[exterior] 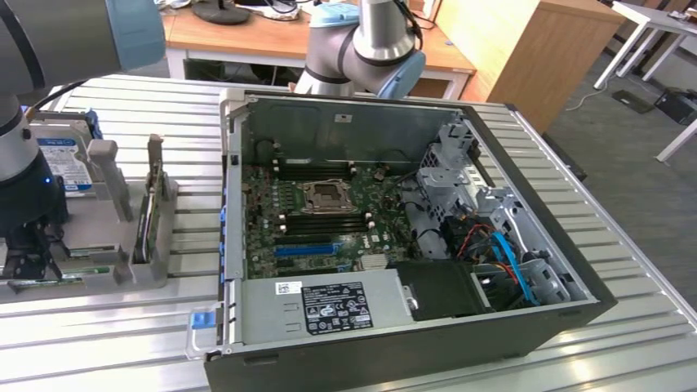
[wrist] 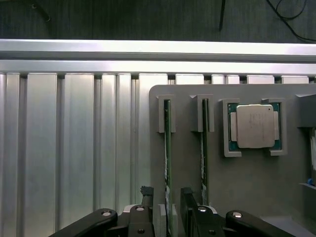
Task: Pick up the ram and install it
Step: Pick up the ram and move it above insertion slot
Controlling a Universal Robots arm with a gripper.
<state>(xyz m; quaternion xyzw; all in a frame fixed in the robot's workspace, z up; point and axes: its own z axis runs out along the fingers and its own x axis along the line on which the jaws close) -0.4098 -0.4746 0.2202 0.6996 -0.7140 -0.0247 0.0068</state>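
Claw (wrist: 166,193) fingers are held spread wide, one on each side of the ram (wrist: 168,143), with a gap seen on both sides, so nothing is gripped. The ram, a thin green stick, is stood on edge in a grey tray (wrist: 247,192), its far end caught in a small bracket. A second stick (wrist: 203,153) is stood the same way just beside it, outside the fingers, and a silver processor (wrist: 254,126) is seated in a square pocket further along the tray. The tray is laid on a ribbed metal worktop (wrist: 74,148). In the exterior view the arm (exterior: 19,180) is seen low over this tray at the exterior view's left, near a blue-labelled hard drive (exterior: 60,155). An open computer case (exterior: 436,355) is laid well apart towards the exterior view's right, with its motherboard (exterior: 316,212) exposed
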